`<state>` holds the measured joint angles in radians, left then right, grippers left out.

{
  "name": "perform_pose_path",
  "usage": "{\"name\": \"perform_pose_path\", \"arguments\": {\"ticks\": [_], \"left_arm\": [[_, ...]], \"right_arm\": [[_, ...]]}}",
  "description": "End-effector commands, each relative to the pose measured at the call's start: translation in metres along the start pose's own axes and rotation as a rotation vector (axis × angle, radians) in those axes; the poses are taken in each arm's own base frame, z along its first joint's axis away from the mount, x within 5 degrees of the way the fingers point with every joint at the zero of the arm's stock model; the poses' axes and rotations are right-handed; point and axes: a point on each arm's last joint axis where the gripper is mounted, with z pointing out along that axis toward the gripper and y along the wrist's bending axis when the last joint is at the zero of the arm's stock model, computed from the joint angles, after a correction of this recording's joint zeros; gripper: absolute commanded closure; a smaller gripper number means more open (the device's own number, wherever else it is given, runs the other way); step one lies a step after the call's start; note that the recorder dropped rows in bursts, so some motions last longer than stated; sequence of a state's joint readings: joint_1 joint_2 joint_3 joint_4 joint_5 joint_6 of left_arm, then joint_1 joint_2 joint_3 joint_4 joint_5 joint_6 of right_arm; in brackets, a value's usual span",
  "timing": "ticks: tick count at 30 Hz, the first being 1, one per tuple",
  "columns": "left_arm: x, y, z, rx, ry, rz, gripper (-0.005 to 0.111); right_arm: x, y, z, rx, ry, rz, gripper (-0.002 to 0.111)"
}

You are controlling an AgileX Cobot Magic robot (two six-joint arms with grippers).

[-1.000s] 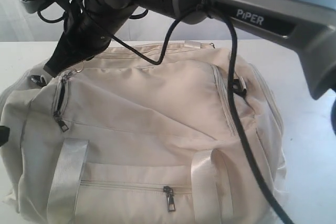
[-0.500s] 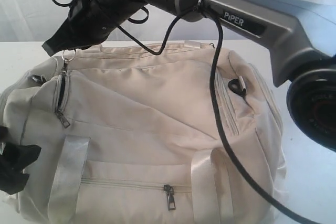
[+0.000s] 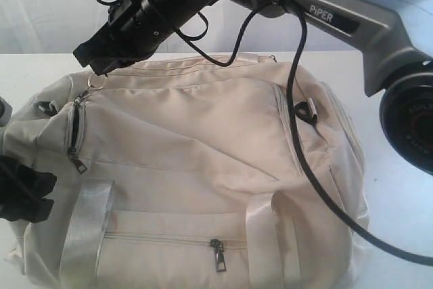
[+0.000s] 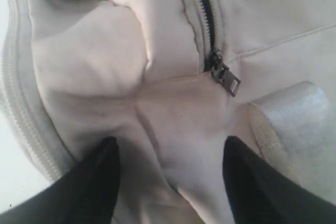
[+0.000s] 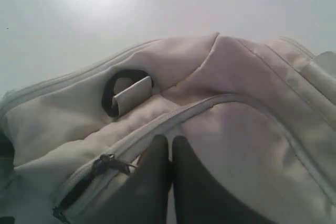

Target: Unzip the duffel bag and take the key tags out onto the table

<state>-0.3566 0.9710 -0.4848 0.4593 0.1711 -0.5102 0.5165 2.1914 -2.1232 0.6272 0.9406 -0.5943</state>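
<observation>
Exterior view: the duffel bag (image 3: pixel 203 140) lies on the table (image 3: pixel 406 235) and fills most of the frame. I see bare table along the right edge and in a strip behind the bag. The right arm reaches across from the right to the bag's far-left corner. The right gripper (image 3: pixel 95 67) hangs just above a metal ring (image 3: pixel 97 80) at the top of the side zipper (image 3: pixel 73 130), which shows a short dark slit. The arm's cable (image 3: pixel 304 167) drapes across the bag's right half. The left gripper (image 3: pixel 27 194) sits at the frame's left edge, against the bag's end.

Left wrist view: the left gripper's fingers (image 4: pixel 100 182) stand wide apart, open, with creased bag fabric between them. A zipper pull (image 4: pixel 226 77) lies beyond the tips and a shiny strap (image 4: pixel 294 114) is off to one side. A sliver of table shows past the bag's seam.

Right wrist view: the right gripper's fingers (image 5: pixel 152 182) are pressed together, closed. I cannot tell whether they pinch anything. A zipper slider (image 5: pixel 107 163) sits just beside them at the end of the dark slit. A D-ring (image 5: pixel 128 95) lies farther out, with open table beyond the bag's edge.
</observation>
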Motion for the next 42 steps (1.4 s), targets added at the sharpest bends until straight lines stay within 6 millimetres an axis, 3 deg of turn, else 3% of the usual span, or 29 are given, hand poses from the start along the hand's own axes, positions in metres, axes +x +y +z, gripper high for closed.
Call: {"name": "perform_pose_path", "arguments": {"ticks": [1,4,5,12,21,33,37,42], "left_arm": [[-0.002,-0.001,0.004,0.014,0.005,-0.054,0.069],[0.001,-0.001,0.002,0.008,0.034,-0.073,0.103],[0.003,0.0,0.001,0.006,0.047,-0.084,0.106],[0.007,0.001,-0.009,0.001,0.075,-0.129,0.107],[0.008,0.003,-0.022,-0.003,0.041,-0.141,0.107],[0.012,0.003,-0.023,0.003,0.083,-0.171,0.107],[0.012,0.003,-0.025,0.007,0.075,-0.174,0.107],[0.012,0.004,-0.034,0.008,0.039,-0.182,0.107]], "right_arm": [[-0.005,-0.002,-0.007,0.006,-0.026,-0.009,0.108],[-0.007,-0.004,-0.007,0.024,-0.05,-0.008,0.108],[-0.007,-0.005,-0.006,0.03,-0.058,-0.007,0.108],[-0.011,-0.017,-0.004,0.08,-0.12,-0.015,0.108],[-0.008,-0.032,0.021,0.056,-0.128,0.013,0.108],[-0.008,-0.044,0.04,0.071,-0.162,0.008,0.108],[-0.003,-0.046,0.045,0.058,-0.138,0.018,0.108],[0.007,-0.064,0.045,0.058,-0.109,0.105,0.108]]}}
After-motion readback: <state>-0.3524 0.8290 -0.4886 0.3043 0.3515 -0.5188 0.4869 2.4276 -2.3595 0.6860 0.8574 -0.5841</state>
